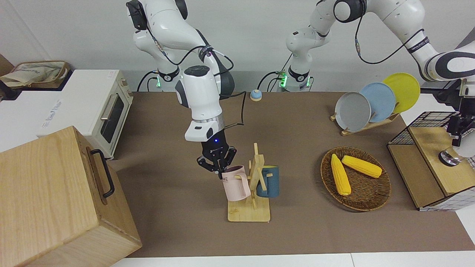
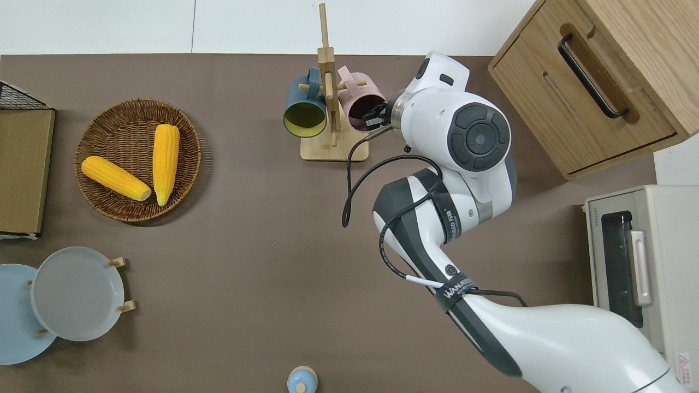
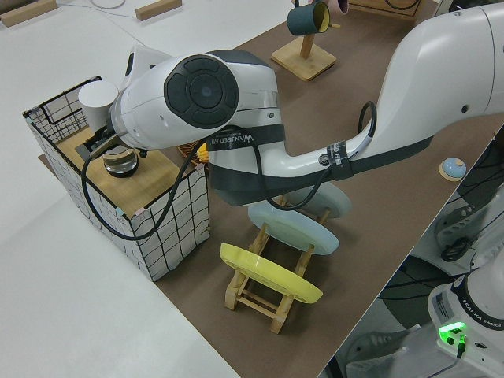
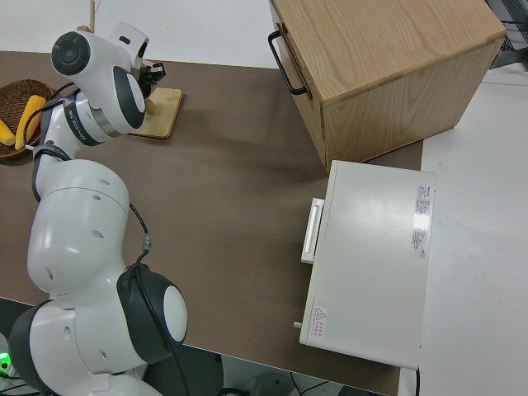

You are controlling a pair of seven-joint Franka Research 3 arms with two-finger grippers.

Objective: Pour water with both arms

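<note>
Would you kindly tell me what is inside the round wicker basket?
Two yellow corn cobs lie in the round brown wicker basket, their tips close together on the side nearer the robots. The woven bottom beneath them is only partly covered.

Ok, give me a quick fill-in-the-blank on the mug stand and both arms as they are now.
1. The right gripper is shut on the rim of the ____ mug.
2. The blue mug hangs on the wooden ____.
3. The wicker basket holds two ears of ____.
4. The left gripper is over the ____ crate.

Missing words: pink; stand; corn; wire
</note>
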